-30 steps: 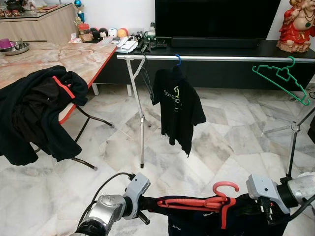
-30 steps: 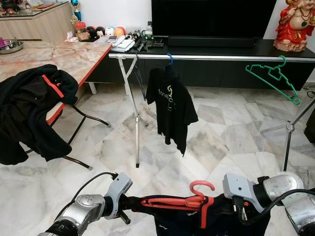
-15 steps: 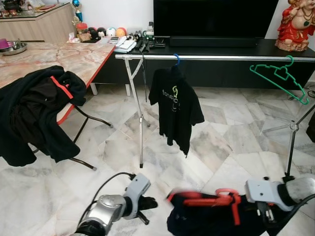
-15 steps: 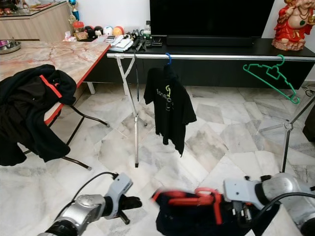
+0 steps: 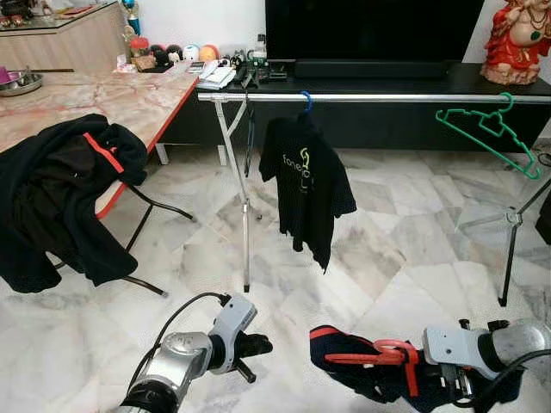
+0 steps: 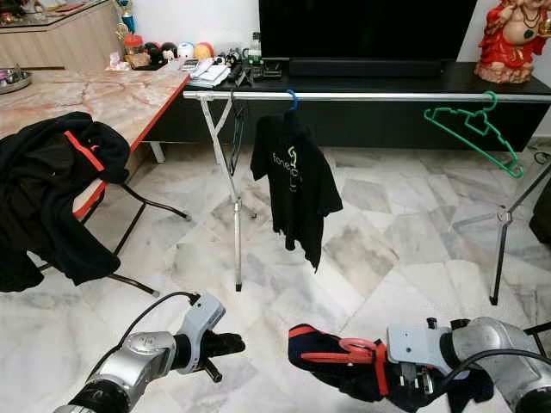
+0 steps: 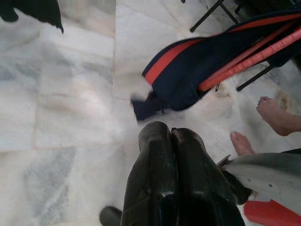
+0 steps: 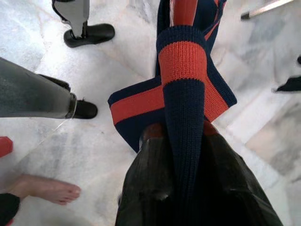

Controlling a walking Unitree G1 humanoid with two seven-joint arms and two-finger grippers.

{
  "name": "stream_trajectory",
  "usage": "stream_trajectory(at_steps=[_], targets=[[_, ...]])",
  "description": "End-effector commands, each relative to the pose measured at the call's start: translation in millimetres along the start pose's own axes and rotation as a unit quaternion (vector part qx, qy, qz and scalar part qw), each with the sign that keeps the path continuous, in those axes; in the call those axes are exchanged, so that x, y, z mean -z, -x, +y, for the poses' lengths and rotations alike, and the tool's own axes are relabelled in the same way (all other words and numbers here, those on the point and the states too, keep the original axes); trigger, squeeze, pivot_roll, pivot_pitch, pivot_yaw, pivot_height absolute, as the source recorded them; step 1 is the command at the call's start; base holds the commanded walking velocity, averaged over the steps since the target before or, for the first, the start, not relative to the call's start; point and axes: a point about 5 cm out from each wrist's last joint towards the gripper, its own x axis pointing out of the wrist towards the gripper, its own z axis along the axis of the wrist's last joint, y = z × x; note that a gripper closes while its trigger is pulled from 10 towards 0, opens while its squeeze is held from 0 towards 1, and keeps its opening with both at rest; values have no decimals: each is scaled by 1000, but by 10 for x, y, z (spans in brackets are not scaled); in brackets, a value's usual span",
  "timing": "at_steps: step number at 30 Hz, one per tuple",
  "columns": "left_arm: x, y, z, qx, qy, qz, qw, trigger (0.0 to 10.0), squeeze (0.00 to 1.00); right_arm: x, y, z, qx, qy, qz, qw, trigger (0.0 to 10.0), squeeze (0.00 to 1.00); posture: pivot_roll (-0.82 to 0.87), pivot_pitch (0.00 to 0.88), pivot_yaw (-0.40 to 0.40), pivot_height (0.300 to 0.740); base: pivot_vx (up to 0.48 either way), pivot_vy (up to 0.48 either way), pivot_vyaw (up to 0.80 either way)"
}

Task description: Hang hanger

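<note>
Down at the near right, the right gripper [image 5: 405, 379] is clamping its fingers on the red hanger [image 5: 379, 354] with its navy garment [image 5: 357, 368]; the left gripper [image 5: 256, 346], fingers closed empty, is hovering alongside. One-handed, the garment could slip off before reaching the rail [image 5: 387, 98].

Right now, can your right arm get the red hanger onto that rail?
Probably not yet. The right gripper holds the red hanger and its shirt low, and the rail stands well ahead and higher, across open floor. The gap right of the black shirt looks free.
</note>
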Motion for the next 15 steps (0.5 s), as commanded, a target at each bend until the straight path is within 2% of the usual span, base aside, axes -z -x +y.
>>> stream_trajectory(at_steps=[1, 8, 12, 13, 14, 15], targets=[[-8, -9, -36, 13, -10, -6, 1000, 10000, 0, -149, 91, -112, 0, 39, -25, 999, 0, 0, -1, 71, 30, 740, 0, 0, 0], [-48, -27, -52, 21, -12, -11, 1000, 10000, 0, -216, 99, -83, -29, 72, -27, 997, 0, 0, -1, 68, 27, 740, 0, 0, 0], [2, -27, -2, 5, 2, 21, 1000, 10000, 0, -232, 97, -62, -45, 101, -12, 994, 0, 0, -5, 68, 26, 740, 0, 0, 0], [30, -28, -1, 2, 3, 29, 1000, 10000, 424, -256, 97, -71, -42, 105, -15, 994, 0, 0, -5, 67, 25, 740, 0, 0, 0], [54, -30, 0, -1, 4, 35, 999, 10000, 1000, -281, 94, -77, -40, 107, -18, 993, 0, 0, -6, 67, 26, 740, 0, 0, 0], [74, -34, 1, -7, 12, 41, 999, 10000, 1000, -308, 90, -78, -41, 113, -22, 993, 0, 0, -7, 66, 26, 740, 0, 0, 0]])
